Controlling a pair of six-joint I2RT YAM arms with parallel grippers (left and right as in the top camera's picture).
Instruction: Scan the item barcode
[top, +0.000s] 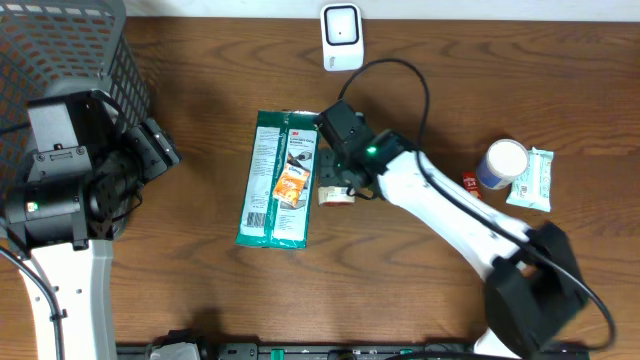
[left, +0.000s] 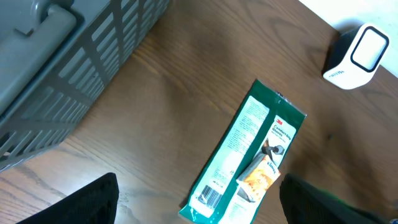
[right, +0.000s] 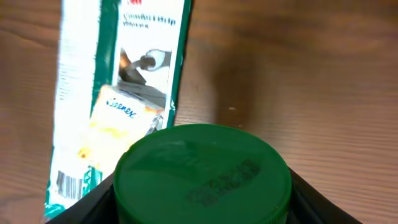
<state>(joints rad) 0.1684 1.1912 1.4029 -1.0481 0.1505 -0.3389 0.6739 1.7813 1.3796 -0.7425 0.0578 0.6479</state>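
Wooden table (top: 200, 300) bears green packet (top: 265, 190) (flat), scanner (top: 341, 38).

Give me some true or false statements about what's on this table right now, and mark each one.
1. The scanner stands at the table's far edge, beyond the packet. True.
2. A Kleenex pack lies on top of the packet. True.
3. The left fingers grip the packet. False: they are spread wide with nothing between them.
4. The lid between the right fingers is red. False: it is green.
5. The basket sits by the right arm. False: it is beside the left arm.
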